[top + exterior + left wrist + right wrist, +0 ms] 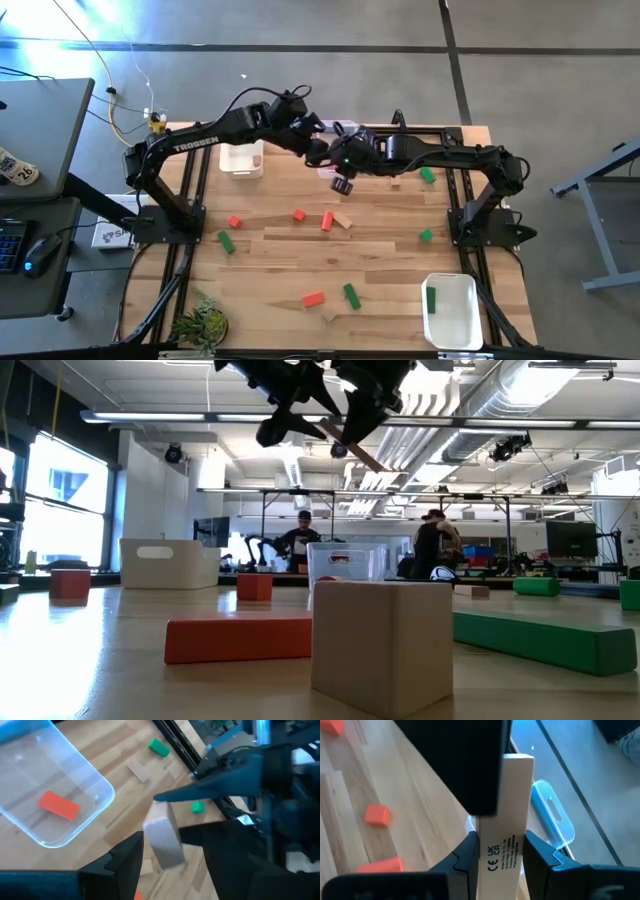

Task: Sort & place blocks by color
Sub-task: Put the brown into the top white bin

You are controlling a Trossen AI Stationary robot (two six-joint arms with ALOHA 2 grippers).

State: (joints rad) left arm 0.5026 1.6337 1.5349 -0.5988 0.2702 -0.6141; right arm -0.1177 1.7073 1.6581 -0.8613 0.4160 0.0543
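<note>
High above the table's far middle, my two grippers meet. My right gripper (337, 163) (501, 851) is shut on a pale wood bar (162, 837) (356, 447) that carries a small printed sticker. My left gripper (318, 150) (172, 851) is open, one finger on either side of the bar's free end, with a gap showing at one finger. Red blocks (299, 214), green blocks (226, 241) and pale blocks (343, 220) lie flat and scattered on the table. My right gripper pinches the pale bar between its two fingers at the stickered end (502, 857). The bar runs forward, out past the fingertips toward my left gripper. It is lifted clear of the table and tilted in the low view.
A clear bin (95, 785) holding a red block (60, 805) sits below the grippers at the far middle. A white bin (243, 162) stands far left, and another white bin (452, 312) near right holds a green block (431, 298). A small plant (203, 322) stands near left.
</note>
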